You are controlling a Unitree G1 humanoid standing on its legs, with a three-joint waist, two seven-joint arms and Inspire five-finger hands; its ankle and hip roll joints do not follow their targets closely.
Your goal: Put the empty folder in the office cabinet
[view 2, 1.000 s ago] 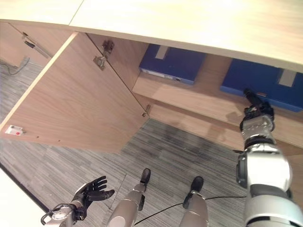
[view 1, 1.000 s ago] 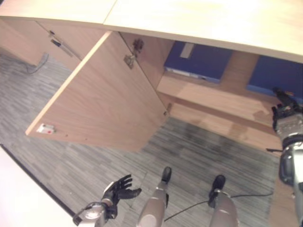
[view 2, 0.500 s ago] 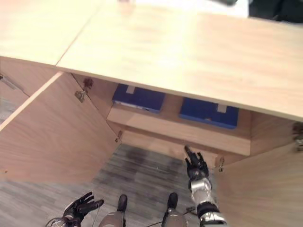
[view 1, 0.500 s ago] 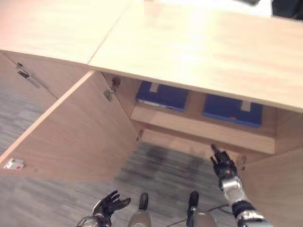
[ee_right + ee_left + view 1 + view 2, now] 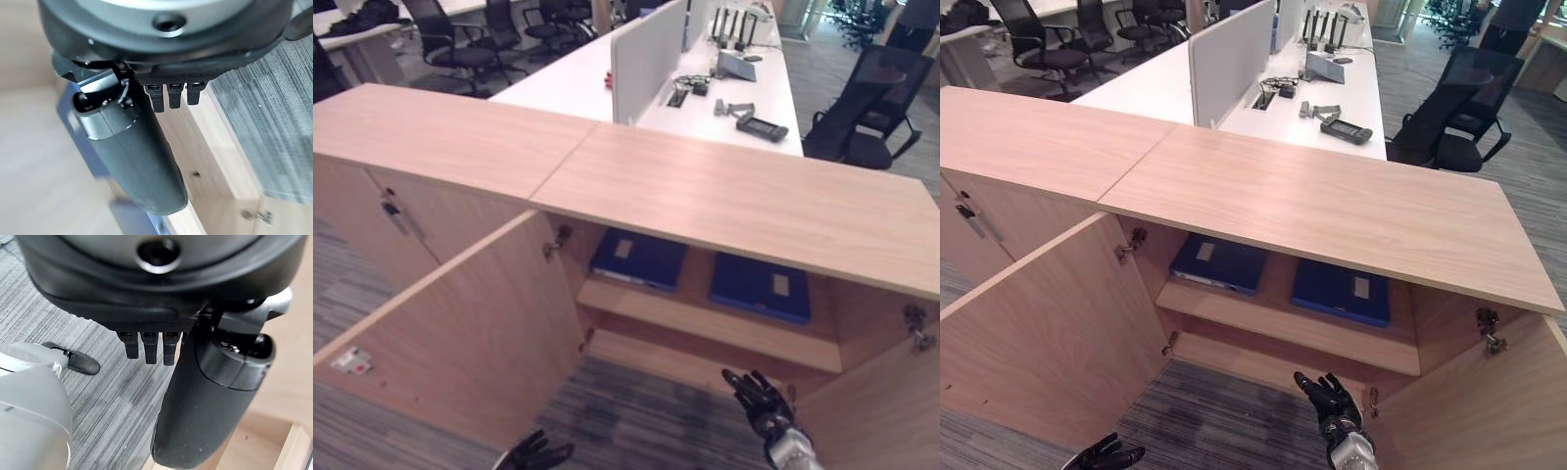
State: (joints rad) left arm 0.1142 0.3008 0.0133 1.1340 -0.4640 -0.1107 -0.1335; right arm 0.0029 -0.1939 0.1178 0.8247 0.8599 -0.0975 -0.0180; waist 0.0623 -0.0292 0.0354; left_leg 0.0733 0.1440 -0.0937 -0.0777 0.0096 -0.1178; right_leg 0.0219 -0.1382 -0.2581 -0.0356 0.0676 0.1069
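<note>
From here I see my left hand (image 5: 533, 453) lowest and nearest, fingers (image 5: 148, 346) spread and relaxed over the grey carpet (image 5: 636, 421), holding nothing. My right hand (image 5: 1334, 402) is a little farther out, raised in front of the open office cabinet (image 5: 1312, 211), its fingers (image 5: 740, 382) fanned apart and empty, tips pointing toward the cabinet's bottom board. Out to the left of my left fingers stands the wide-open left door (image 5: 460, 343), and just right of my right fingers is the edge of the right door (image 5: 1469, 401). Beyond and above my right fingertips runs the cabinet shelf (image 5: 1283, 323), and on it lie two blue folders flat, side by side but apart: the left folder (image 5: 1217, 262) up and to the left of my right fingers, the right folder (image 5: 1342, 291) almost straight beyond them. Neither hand touches either. Far past the cabinet top I see a white desk (image 5: 705, 108) with small devices, a divider panel (image 5: 646, 54) and black office chairs (image 5: 862, 108).
</note>
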